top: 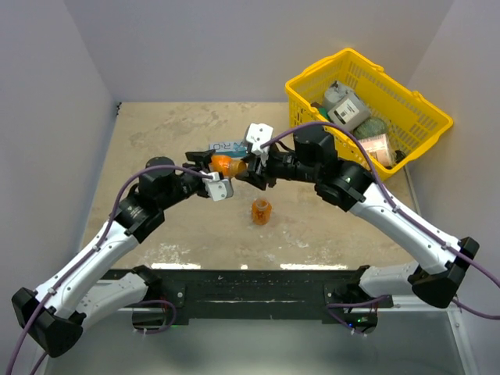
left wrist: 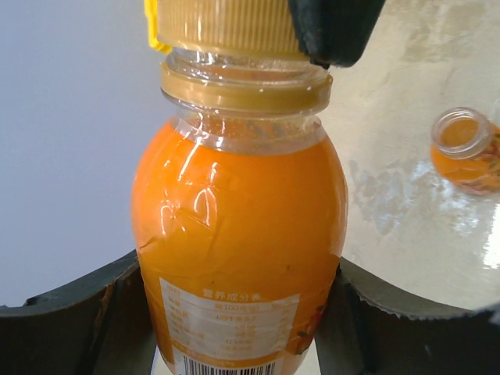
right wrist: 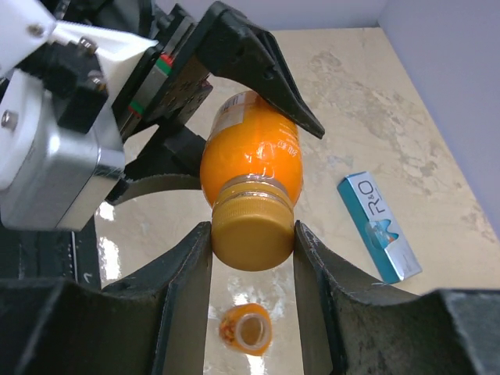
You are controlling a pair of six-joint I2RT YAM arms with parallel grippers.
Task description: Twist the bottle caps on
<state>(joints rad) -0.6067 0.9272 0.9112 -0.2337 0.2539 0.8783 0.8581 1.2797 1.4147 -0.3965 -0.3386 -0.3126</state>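
Observation:
My left gripper is shut on the body of an orange bottle and holds it on its side above the table; the bottle fills the left wrist view. My right gripper is shut on the brownish-orange cap seated on that bottle's neck, the cap also showing in the left wrist view. A second orange bottle stands upright on the table with its neck open and no cap; it also shows in the right wrist view and the left wrist view. The second cap is out of view.
A blue-and-white rectangular box lies on the table just behind the grippers, seen also in the right wrist view. A yellow basket with several items stands at the back right. Walls close in on the left, back and right.

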